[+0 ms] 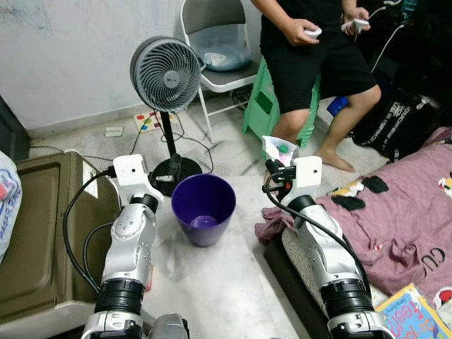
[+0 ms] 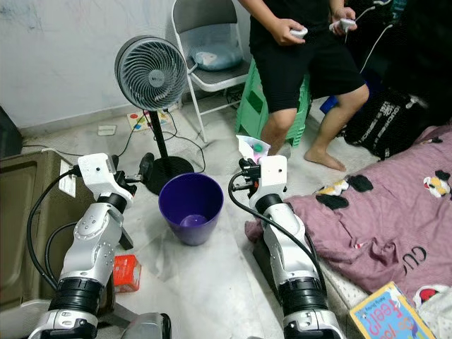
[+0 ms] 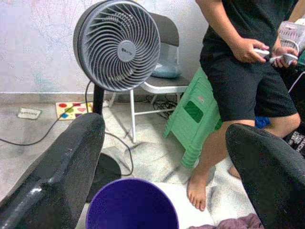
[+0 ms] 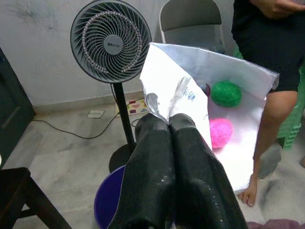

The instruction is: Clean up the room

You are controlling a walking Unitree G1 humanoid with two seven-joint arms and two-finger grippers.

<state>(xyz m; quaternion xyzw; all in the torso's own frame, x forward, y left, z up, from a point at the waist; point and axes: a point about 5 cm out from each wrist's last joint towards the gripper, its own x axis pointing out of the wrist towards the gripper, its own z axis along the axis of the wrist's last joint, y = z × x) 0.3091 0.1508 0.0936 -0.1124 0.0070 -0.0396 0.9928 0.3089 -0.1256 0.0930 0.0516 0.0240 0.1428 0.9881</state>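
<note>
A purple waste bin (image 1: 203,208) stands on the floor between my two arms, empty. My right gripper (image 4: 169,118) is shut on a silvery plastic packet (image 4: 228,81) with a green and a pink fuzzy ball in it. The packet (image 1: 277,149) is held upright, to the right of the bin's rim and a little above it. On the bin's left, my left gripper (image 3: 167,138) is open and holds nothing; the bin's rim (image 3: 131,202) lies just below its fingers.
A standing fan (image 1: 166,74) is right behind the bin, cables trailing from its base. A person (image 1: 318,49) sits on a green stool (image 1: 263,102) beside a folding chair (image 1: 219,53). Pink bedding (image 1: 395,212) lies right, a brown cabinet (image 1: 42,233) left, a red packet (image 2: 126,272) on the floor.
</note>
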